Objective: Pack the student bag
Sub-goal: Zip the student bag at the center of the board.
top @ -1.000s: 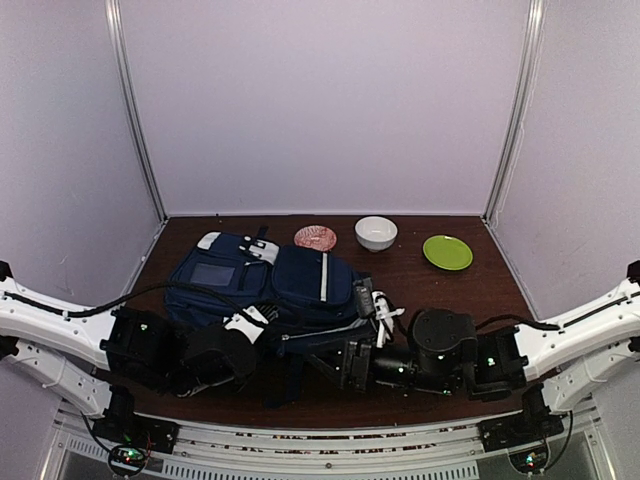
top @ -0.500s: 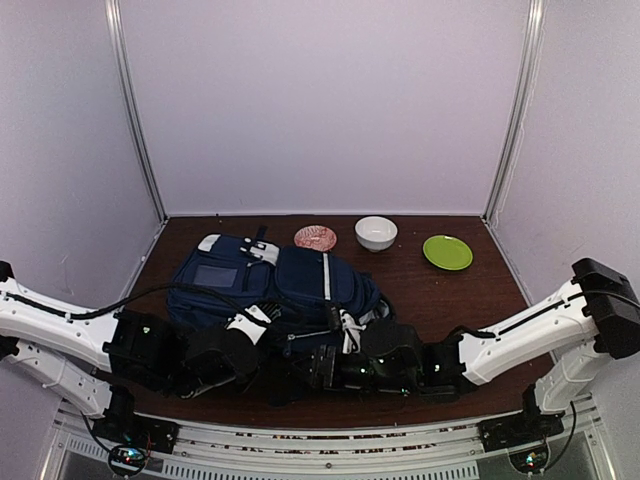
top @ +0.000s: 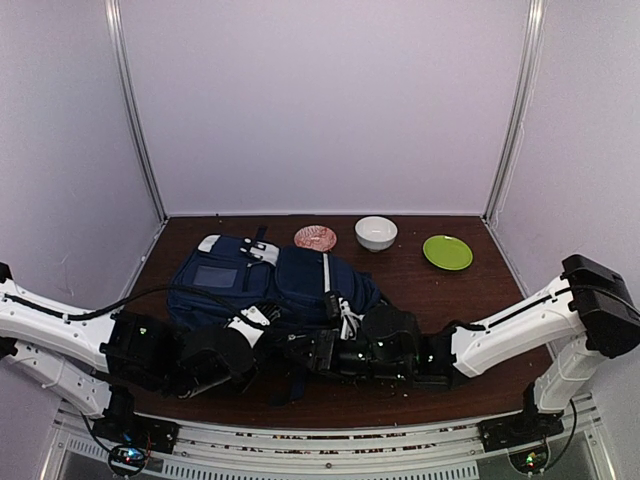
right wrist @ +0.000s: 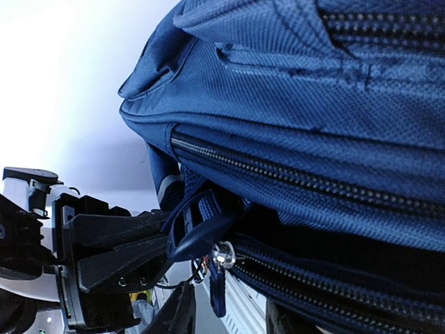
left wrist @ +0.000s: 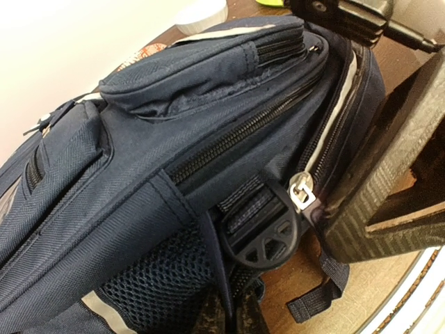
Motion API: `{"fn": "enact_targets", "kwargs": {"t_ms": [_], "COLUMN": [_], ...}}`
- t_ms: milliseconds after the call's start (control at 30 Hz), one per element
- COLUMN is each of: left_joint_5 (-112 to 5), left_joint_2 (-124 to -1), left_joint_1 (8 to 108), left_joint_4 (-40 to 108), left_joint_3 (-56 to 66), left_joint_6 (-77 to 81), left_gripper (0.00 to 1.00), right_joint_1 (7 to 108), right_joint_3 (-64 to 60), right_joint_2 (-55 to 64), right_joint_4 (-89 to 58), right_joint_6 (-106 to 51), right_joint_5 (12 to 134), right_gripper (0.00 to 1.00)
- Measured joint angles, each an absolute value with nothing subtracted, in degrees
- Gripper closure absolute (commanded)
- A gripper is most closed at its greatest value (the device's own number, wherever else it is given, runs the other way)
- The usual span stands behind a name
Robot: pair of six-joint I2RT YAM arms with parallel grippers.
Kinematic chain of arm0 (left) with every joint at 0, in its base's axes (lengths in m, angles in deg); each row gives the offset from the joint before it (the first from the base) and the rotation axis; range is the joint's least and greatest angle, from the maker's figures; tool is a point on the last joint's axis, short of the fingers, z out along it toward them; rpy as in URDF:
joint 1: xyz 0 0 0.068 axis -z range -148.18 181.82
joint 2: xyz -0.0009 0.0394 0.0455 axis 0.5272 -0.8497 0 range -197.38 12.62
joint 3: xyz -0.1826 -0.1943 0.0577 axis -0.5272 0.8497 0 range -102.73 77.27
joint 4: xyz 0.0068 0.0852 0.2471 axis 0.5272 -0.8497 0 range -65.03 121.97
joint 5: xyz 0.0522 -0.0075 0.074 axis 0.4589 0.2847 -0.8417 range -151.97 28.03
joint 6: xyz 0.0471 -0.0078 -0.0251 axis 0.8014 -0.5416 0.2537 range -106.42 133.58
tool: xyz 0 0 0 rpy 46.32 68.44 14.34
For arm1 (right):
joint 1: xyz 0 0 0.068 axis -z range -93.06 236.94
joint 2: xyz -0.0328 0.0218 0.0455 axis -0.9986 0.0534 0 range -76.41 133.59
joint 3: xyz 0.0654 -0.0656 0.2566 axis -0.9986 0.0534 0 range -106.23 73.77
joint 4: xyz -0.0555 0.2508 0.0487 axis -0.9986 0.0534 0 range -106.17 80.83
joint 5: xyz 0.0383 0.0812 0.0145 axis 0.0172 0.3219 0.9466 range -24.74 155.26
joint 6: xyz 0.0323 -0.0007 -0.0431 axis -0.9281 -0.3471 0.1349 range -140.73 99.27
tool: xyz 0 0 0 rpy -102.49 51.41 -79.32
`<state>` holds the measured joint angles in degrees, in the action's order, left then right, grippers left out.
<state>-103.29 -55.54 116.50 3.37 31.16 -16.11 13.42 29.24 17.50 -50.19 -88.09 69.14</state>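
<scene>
The navy student bag (top: 270, 282) lies on the table's left-centre, its near side raised. In the left wrist view the bag (left wrist: 139, 160) fills the frame. My left gripper (left wrist: 229, 321) is shut on a navy strap at its lower edge, beside a black buckle (left wrist: 268, 240) and a silver zipper slider (left wrist: 302, 189). In the top view it (top: 250, 335) sits at the bag's near edge. My right gripper (top: 318, 350) is just right of it. In the right wrist view it (right wrist: 226, 316) is open, with the blue zipper pull (right wrist: 217, 282) hanging between its fingers under the bag (right wrist: 313, 104).
A pink dish (top: 315, 237), a white bowl (top: 376, 232) and a green plate (top: 447, 252) stand along the back of the table. White walls close the sides and back. The right arm's dark finger (left wrist: 389, 181) shows close beside the bag in the left wrist view.
My right arm has reached left along the near edge, up to the bag's zipper beside the left gripper. The bag's near side has shifted slightly. The left gripper has stayed put.
</scene>
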Motion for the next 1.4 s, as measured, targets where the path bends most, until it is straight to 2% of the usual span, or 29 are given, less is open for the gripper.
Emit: {"fn": "enact_targets", "kwargs": {"t_ms": [233, 467, 667, 1033, 1400], "left_joint_5": [-102.9, -102.0, -102.2, -102.3, -102.7], "left_joint_2": [-54.0, -54.0, -53.8, -53.8, -53.8], "left_joint_1": [116.4, 116.4, 116.3, 116.3, 116.4], "left_joint_4": [4.3, 4.9, 5.1, 5.5, 6.3], "left_joint_3": [32.0, 32.0, 32.0, 32.5, 32.5], "left_joint_6": [-15.0, -14.4, -14.4, -15.0, -15.4], "left_gripper": [1.00, 1.00, 1.00, 1.00, 1.00], "right_joint_1": [14.2, 15.6, 16.3, 17.2, 17.6], "right_joint_3": [29.2, 29.1, 30.7, 41.2, 43.6], "right_joint_2": [19.1, 22.5, 22.6, 16.4, 12.6], "right_joint_4": [-55.1, -61.2, -64.8, -69.9, -68.0], "right_joint_6": [-88.7, -92.2, -93.5, -94.4, -93.4], "right_joint_5": [73.5, 76.2, 77.5, 76.2, 75.0], "right_gripper": [0.77, 1.00, 1.00, 1.00, 1.00]}}
